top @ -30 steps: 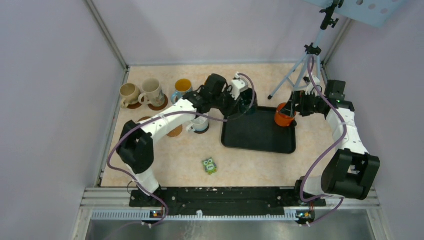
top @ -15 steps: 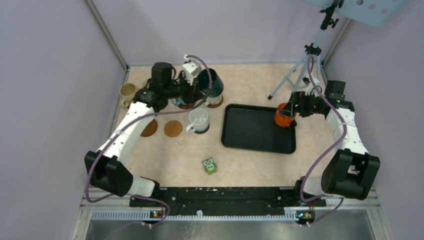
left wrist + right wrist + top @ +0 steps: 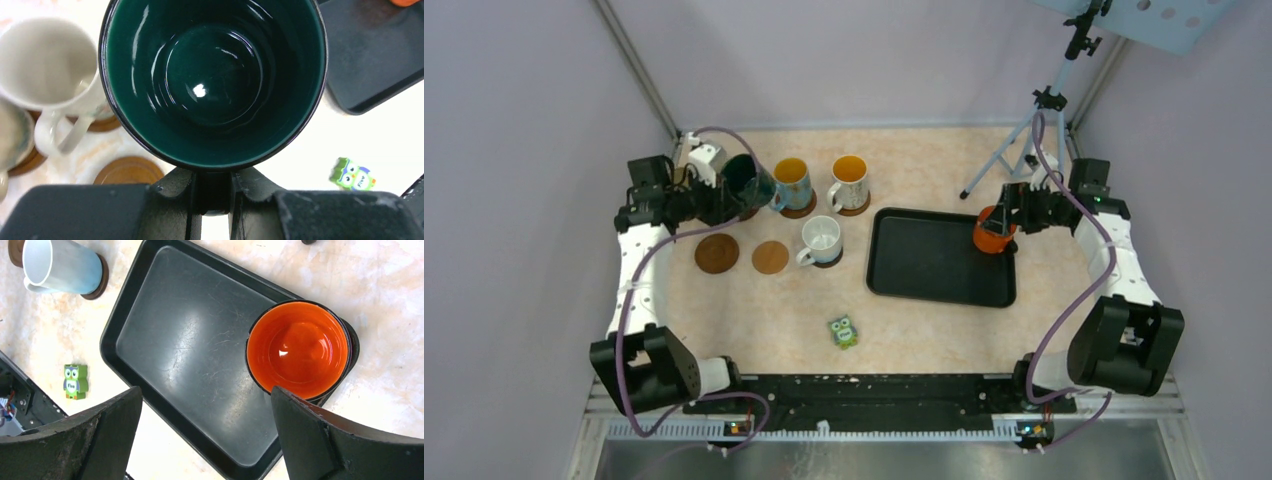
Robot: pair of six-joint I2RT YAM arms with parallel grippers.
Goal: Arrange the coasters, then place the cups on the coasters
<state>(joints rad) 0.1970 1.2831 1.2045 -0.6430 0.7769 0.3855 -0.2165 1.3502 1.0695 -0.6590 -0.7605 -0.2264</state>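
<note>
My left gripper (image 3: 722, 193) is shut on the handle of the dark green cup (image 3: 747, 180), which hangs above the table's far left; the left wrist view looks straight down into that cup (image 3: 215, 75). Under it stand a cream cup (image 3: 45, 65) on a brown coaster and a bare coaster (image 3: 127, 171). A blue-handled cup (image 3: 791, 183), a cream cup (image 3: 849, 178) and a white cup (image 3: 821, 238) each sit on a coaster. Two coasters (image 3: 717, 253) (image 3: 771, 257) lie bare. My right gripper (image 3: 205, 395) stands open beside the orange cup (image 3: 298, 347) at the tray's right end.
A black rectangular tray (image 3: 939, 260) lies right of centre. A small green owl figure (image 3: 843, 331) sits near the front. A tripod (image 3: 1034, 130) stands at the back right. Walls close in the left, right and far sides.
My left arm has swung from the tray's far left corner across to the table's far left, carrying the dark green cup. The right arm and orange cup have not moved.
</note>
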